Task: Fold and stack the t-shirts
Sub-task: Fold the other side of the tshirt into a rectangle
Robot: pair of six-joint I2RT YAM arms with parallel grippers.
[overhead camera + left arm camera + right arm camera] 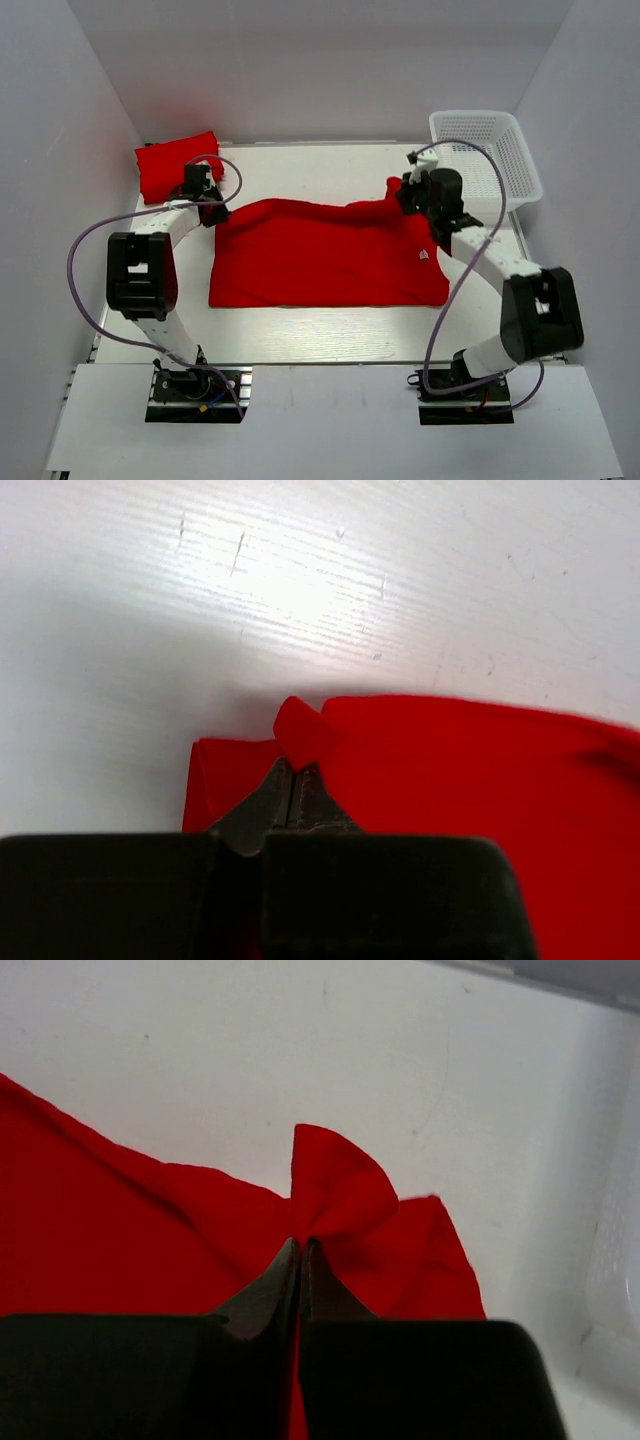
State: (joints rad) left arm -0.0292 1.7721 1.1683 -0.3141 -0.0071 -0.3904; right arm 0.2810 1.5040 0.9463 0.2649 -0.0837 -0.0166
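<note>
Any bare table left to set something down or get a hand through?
Free: the near strip of white table between the spread red cloth t-shirt and the arm bases; the far strip between the folded red t-shirt and white plastic mesh basket. Crowded: the spread shirt's far corners, pinched by left pincer and right pincer.

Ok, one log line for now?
left gripper: shut on spread shirt | right gripper: shut on spread shirt | folded shirt: far left

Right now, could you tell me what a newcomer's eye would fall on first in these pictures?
A red spread t-shirt lies across the table, its far corners pinched by the left gripper and the right gripper. A folded t-shirt sits in the far left corner, and a white mesh basket stands far right.
</note>
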